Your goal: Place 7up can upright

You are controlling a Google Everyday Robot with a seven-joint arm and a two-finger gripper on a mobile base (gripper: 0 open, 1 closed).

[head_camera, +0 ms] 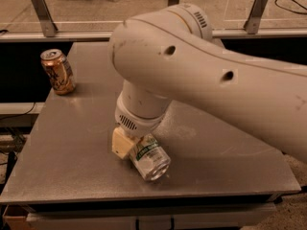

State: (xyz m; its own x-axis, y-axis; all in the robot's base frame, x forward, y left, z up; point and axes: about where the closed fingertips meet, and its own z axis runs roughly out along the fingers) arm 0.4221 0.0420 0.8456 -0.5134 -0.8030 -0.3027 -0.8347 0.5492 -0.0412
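The 7up can (150, 158), silver-white with green lettering, lies tilted on its side near the front middle of the grey metal table (72, 147), its open end facing the camera. My gripper (137, 150) hangs from the big white arm directly over the can and is closing on it. One cream finger (122, 144) presses against the can's left side. The other finger is hidden behind the can and wrist.
An orange-gold patterned can (57, 71) stands upright at the table's back left corner. The white arm (216, 85) fills the right and middle of the view and hides much of the table's right side. The table's front edge runs just below the 7up can.
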